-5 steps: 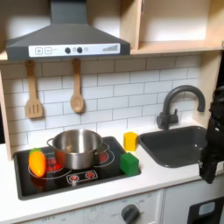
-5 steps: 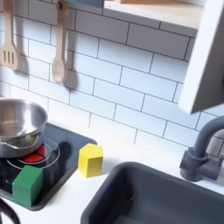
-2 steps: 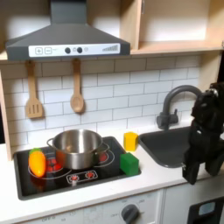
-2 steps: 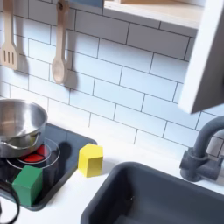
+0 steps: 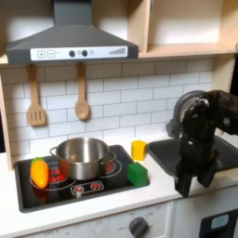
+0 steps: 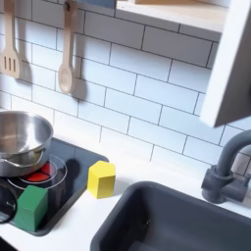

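Black arm in from the first exterior view's right, gripper (image 5: 183, 182) hanging low over the counter's front edge, right of the green block (image 5: 138, 173), in front of the sink (image 5: 186, 154). Pincer spread open. Nothing seen in its grasp.

Nearest to it, one green block, sitting on the near right corner of the black stovetop (image 5: 28, 195); in the second exterior view, same block (image 6: 31, 208) at the stove's front edge. One yellow block (image 5: 138, 149) just behind it on the white counter, close to the sink's left rim; in the second exterior view (image 6: 101, 178), standing apart from the green one, between stove and sink (image 6: 147, 221).

One steel pot (image 5: 82, 156) on the stove, handle toward the first exterior view's left. One orange piece (image 5: 39, 172) just beside it on the left burner. Two red burner rings, partly covered.

On the tiled wall: two wooden utensils, one slotted spatula (image 5: 35, 98) and one spoon (image 5: 82, 93), hanging side by side. One dark faucet (image 5: 177, 119) behind the sink. One grey hood (image 5: 71, 42) above.
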